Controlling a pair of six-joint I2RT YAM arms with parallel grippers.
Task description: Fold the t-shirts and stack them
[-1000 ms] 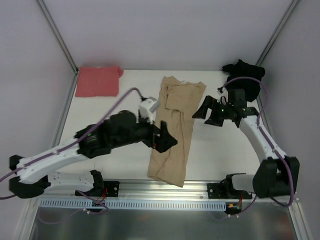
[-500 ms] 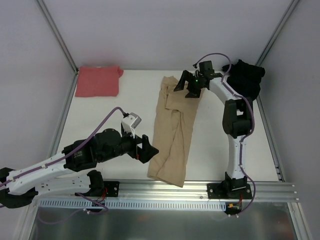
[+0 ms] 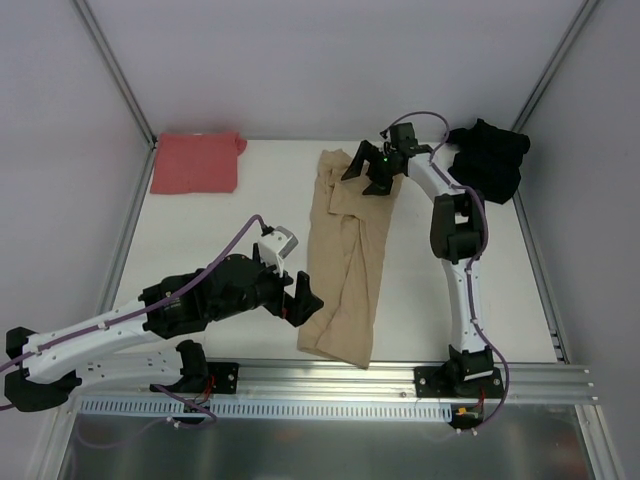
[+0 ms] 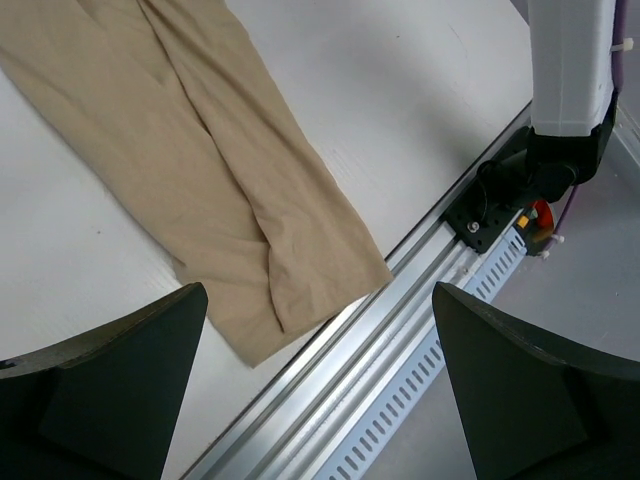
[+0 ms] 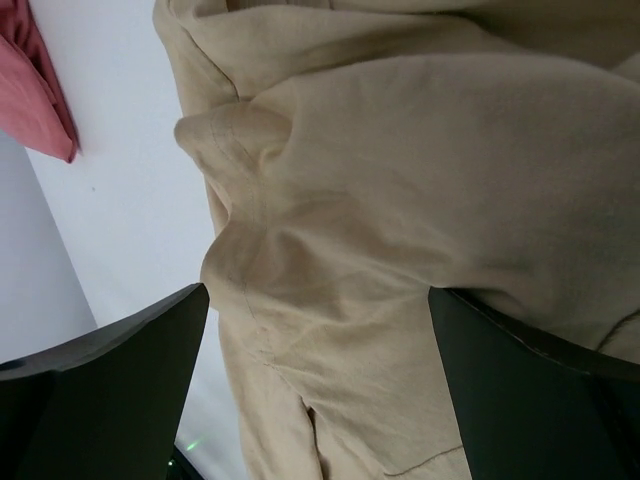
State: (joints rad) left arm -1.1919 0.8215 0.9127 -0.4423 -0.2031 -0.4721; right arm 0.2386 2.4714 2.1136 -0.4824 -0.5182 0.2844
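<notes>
Top external: three t-shirts lie on the white table [image 3: 200,250]. One tan-beige t-shirt [image 3: 345,260] runs as a long narrow strip down the middle, its near end slightly over the front rail [image 3: 330,375]. One salmon-red t-shirt [image 3: 196,162] sits folded in the far left corner, and one black t-shirt [image 3: 488,158] is bunched in the far right corner. Bare table lies on either side of the strip. The left gripper [image 3: 306,300] gapes, grasping nothing, beside the strip's near left edge. The right gripper [image 3: 366,172] gapes over its far end.

Left wrist: two spread fingers [image 4: 110,390] frame the strip's near corner and the rail.

Right wrist: two wide fingers [image 5: 110,400] flank rumpled tan cloth, with a salmon-red edge at upper left
</notes>
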